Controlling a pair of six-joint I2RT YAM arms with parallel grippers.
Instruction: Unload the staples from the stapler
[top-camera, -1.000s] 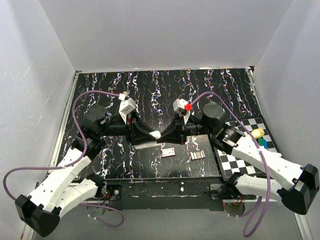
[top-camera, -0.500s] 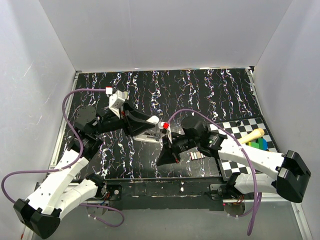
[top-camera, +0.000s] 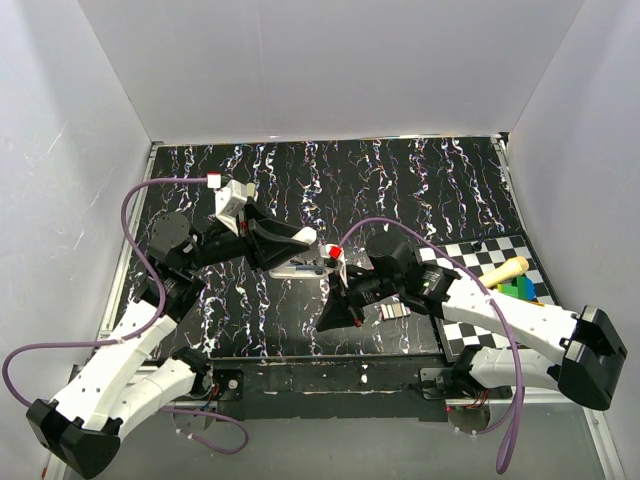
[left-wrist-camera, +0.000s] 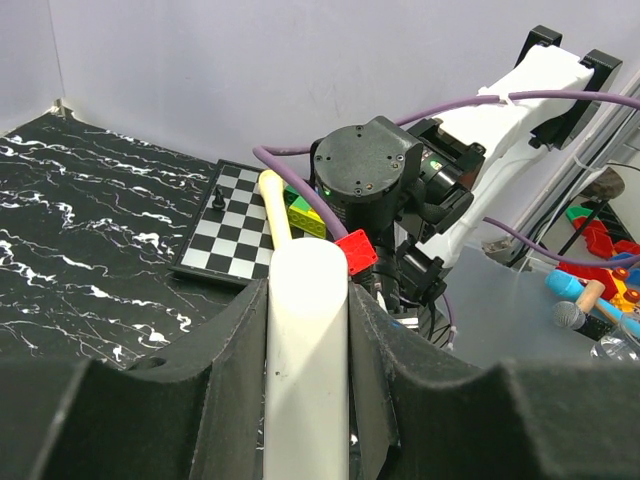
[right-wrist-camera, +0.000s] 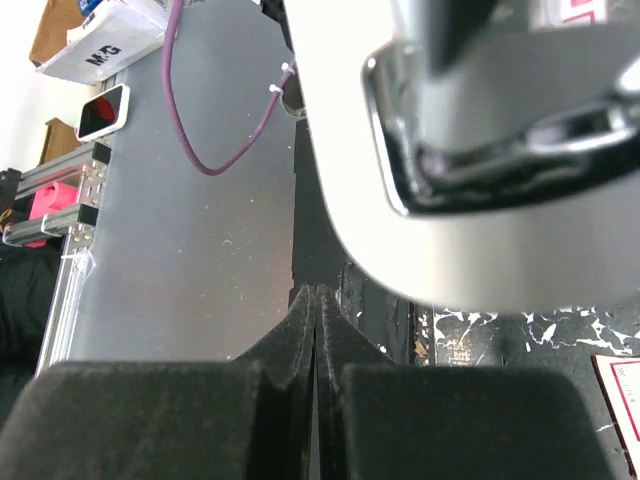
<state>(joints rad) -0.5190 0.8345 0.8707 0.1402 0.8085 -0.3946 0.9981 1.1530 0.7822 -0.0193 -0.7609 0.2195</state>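
My left gripper (top-camera: 300, 245) is shut on the stapler (top-camera: 306, 238) and holds it above the middle of the table. Its cream top faces up and its grey metal lower part (top-camera: 298, 270) hangs open below. In the left wrist view the cream top (left-wrist-camera: 305, 350) is clamped between both fingers of the left gripper (left-wrist-camera: 307, 292). My right gripper (top-camera: 327, 320) is shut, well above the table, just in front of and below the stapler. In the right wrist view the right gripper (right-wrist-camera: 317, 293) has closed tips with nothing showing between them. The stapler's cream and chrome underside (right-wrist-camera: 480, 160) looms above.
A staple strip (top-camera: 396, 312) lies on the black marbled table right of the right gripper. A chessboard (top-camera: 468, 338) sits at the right with a wooden stick (top-camera: 506, 268) and coloured blocks (top-camera: 520, 288) on it. White walls enclose the table.
The right gripper has left the stapler and swung down toward the near table edge. The left gripper has lifted the stapler a little. Little has changed in the last half second.
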